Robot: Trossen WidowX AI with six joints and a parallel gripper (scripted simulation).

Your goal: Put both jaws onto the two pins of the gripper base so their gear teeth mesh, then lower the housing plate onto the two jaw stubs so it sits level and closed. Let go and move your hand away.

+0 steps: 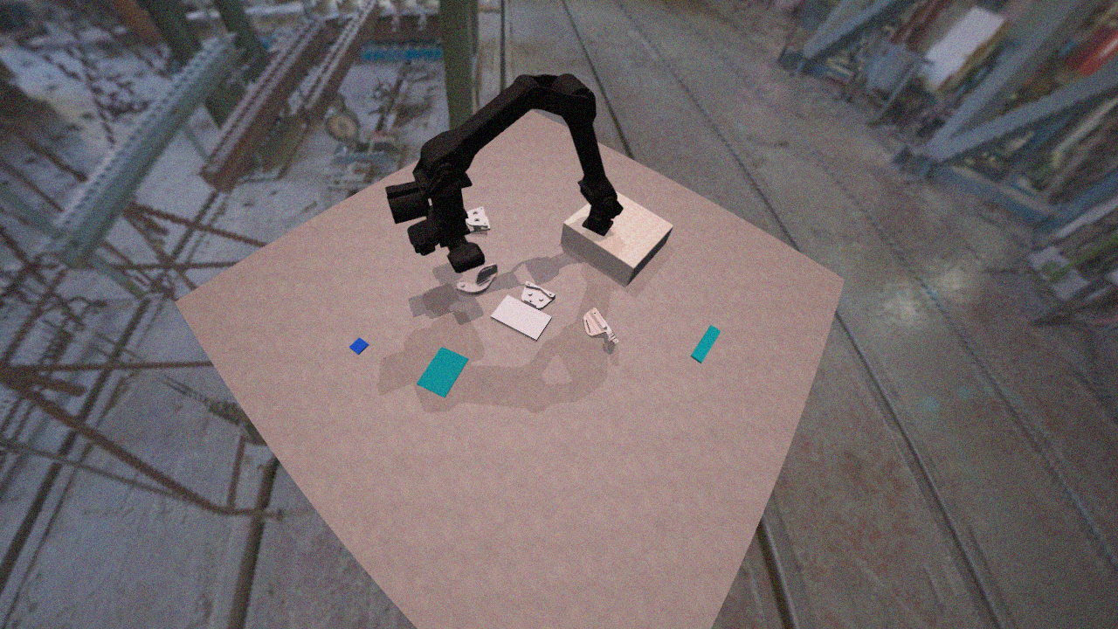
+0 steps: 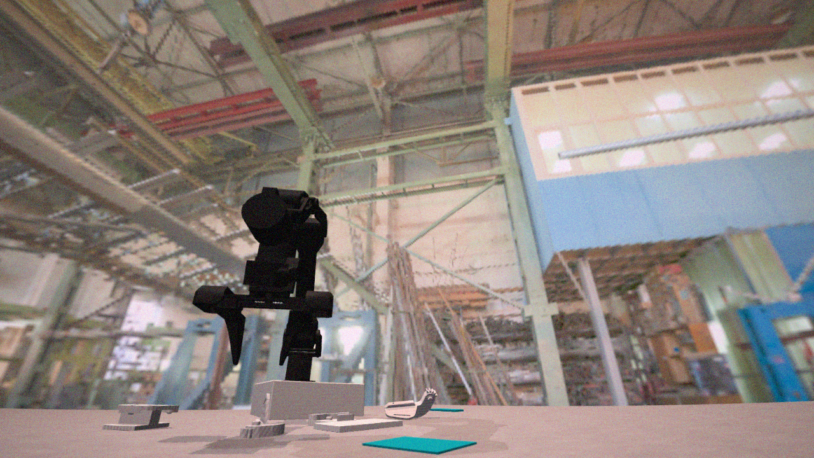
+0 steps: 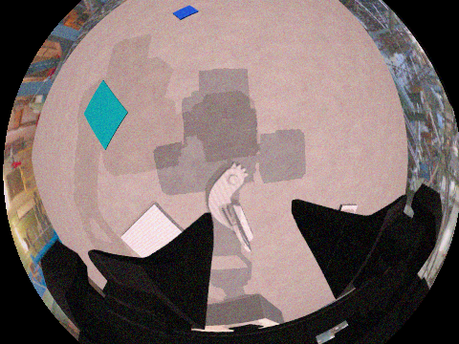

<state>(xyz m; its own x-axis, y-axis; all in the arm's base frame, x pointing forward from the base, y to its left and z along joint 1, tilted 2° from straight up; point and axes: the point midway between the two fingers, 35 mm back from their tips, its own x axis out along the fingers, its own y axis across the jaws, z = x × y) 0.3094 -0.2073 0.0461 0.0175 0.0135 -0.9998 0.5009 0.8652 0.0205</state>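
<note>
My gripper (image 2: 259, 363) (image 3: 252, 212) is partly open and empty, above one white toothed jaw (image 1: 471, 286) (image 2: 261, 430) (image 3: 219, 197), which lies on the table with an upright fin. The other jaw (image 1: 592, 321) (image 2: 401, 408) lies to the right in the top view, its toothed end raised. A small white piece with round features (image 1: 539, 296) (image 2: 330, 417) lies close to a flat white rectangular plate (image 1: 521, 317) (image 2: 358, 424) (image 3: 152, 230). Another white piece with holes (image 1: 478, 224) (image 2: 136, 418) stands behind the gripper, partly hidden. I cannot tell surely which is base or housing plate.
A pale block (image 1: 640, 226) (image 2: 318, 401) is under the arm's mount. A teal rectangle (image 1: 443, 372) (image 2: 419, 444) (image 3: 105, 115), a narrow teal strip (image 1: 706, 344) (image 2: 446, 409) and a blue square (image 1: 358, 345) (image 3: 185, 11) lie flat on the table.
</note>
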